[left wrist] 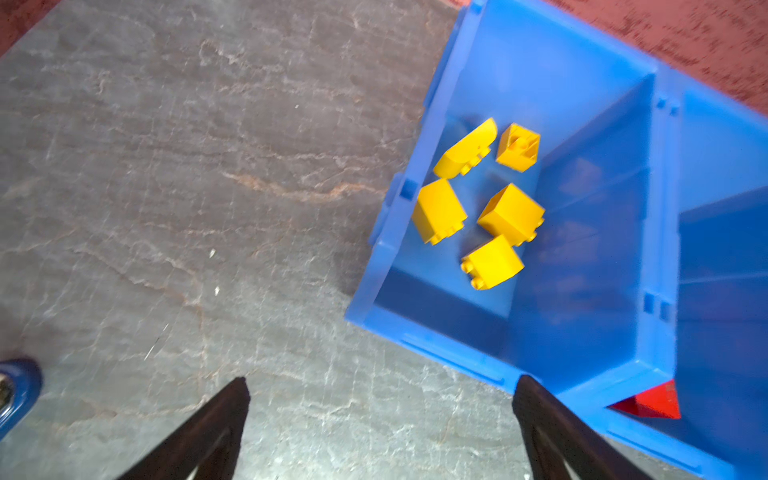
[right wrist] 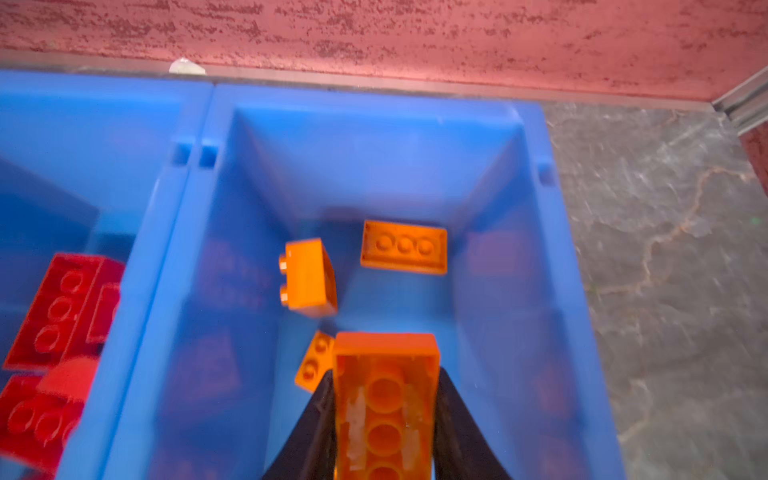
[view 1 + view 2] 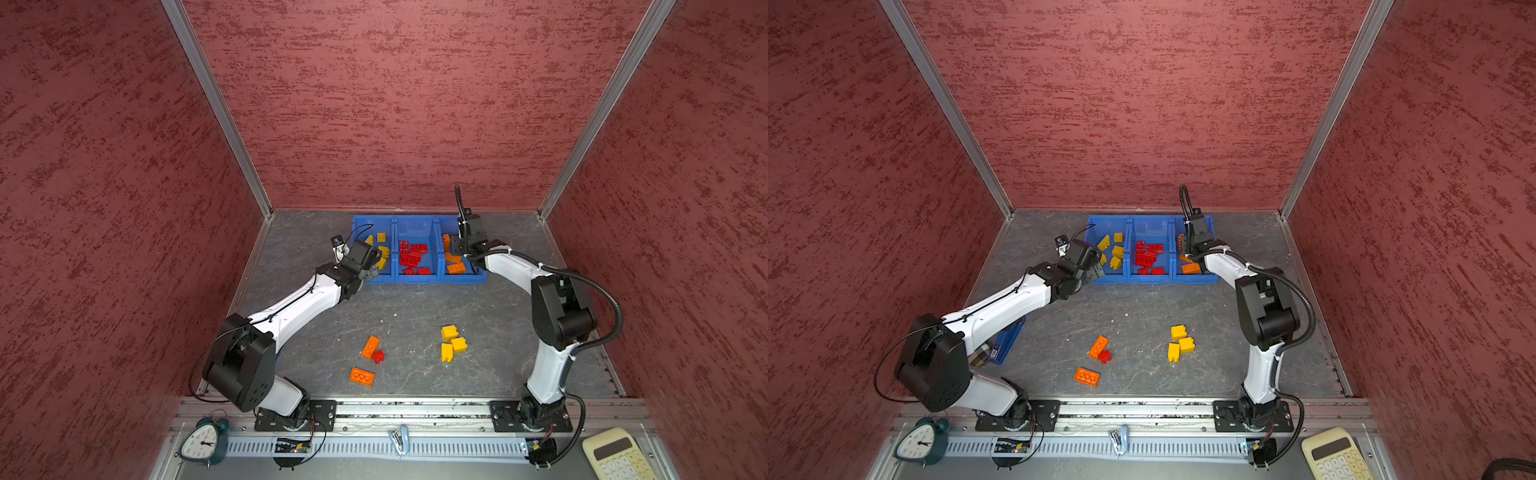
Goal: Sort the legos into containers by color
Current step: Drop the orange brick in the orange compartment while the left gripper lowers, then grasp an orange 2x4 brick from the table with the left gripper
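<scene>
Grey, veined stone-look sheet covered the table (image 3: 415, 307), boxed on three sides by red mottled walls (image 3: 395, 104) joined by aluminium posts (image 3: 216, 108). An aluminium rail (image 3: 415, 409) ran along the front and carried both arm bases. On the near side of the rail stood a teal clock (image 3: 203, 442) at the left and a cream calculator (image 3: 615, 455) at the right. The clock's numerals and the calculator's keys were too small to read. In a top view a blue object (image 3: 1007, 340) lay under the left arm, its white label too blurred to read.

The bins (image 3: 415, 220) sat in a row near the back wall. Yellow bricks (image 1: 482, 203) filled the left one, red bricks (image 3: 411, 255) the middle and orange bricks (image 2: 403, 247) the right. The left gripper (image 1: 382, 382) hung spread wide and empty at the front corner of the left bin, partly over the table. The right gripper (image 2: 385, 374) was over the right bin, clamped on a long orange brick (image 2: 386, 407) by its long sides.

On the open table lay two loose orange bricks (image 3: 362, 376), with a loose red brick (image 3: 377, 356) just beside one of them. Three loose yellow bricks (image 3: 452, 343) were clustered well apart to their right.
</scene>
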Action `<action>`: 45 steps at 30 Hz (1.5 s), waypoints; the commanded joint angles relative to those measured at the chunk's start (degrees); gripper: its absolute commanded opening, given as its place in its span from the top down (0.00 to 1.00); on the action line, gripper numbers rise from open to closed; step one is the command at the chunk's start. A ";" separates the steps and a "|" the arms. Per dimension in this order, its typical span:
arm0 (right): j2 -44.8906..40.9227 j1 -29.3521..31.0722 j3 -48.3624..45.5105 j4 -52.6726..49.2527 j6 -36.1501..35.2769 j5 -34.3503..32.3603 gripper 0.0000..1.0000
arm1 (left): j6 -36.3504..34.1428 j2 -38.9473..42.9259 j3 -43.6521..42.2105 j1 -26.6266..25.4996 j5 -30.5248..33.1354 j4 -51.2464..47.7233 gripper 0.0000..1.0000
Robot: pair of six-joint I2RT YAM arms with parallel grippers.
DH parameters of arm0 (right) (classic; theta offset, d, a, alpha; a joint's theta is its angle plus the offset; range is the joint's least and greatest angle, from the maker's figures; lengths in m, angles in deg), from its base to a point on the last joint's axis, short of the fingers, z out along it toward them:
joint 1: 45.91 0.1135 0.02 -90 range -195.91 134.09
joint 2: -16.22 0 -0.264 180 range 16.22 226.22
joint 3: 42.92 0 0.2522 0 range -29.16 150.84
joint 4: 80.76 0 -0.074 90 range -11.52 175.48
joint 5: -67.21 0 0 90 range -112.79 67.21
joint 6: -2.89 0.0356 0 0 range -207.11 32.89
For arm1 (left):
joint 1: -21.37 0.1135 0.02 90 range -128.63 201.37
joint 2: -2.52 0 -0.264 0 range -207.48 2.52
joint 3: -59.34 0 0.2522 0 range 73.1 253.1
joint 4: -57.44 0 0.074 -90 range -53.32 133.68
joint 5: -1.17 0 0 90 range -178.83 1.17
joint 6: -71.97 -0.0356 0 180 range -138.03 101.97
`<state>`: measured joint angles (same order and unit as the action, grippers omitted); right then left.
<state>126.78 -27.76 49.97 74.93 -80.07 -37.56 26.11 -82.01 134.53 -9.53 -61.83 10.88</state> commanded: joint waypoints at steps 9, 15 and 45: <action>-0.52 0.04 2.48 1.14 0.59 1.21 0.35 | 3.61 9.09 -7.20 -4.21 -5.20 -12.72 0.01; -4.02 0.04 -0.21 2.74 -0.11 2.25 0.01 | -4.41 9.20 -11.73 -7.98 -16.41 -10.73 0.01; -12.19 0.02 -8.21 7.03 2.27 5.69 0.01 | -14.87 -9.77 -11.68 -15.34 -28.65 -11.31 0.46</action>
<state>116.40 -27.72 42.28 80.15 -77.07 -32.81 11.86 -89.90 124.02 -25.11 -87.73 -0.88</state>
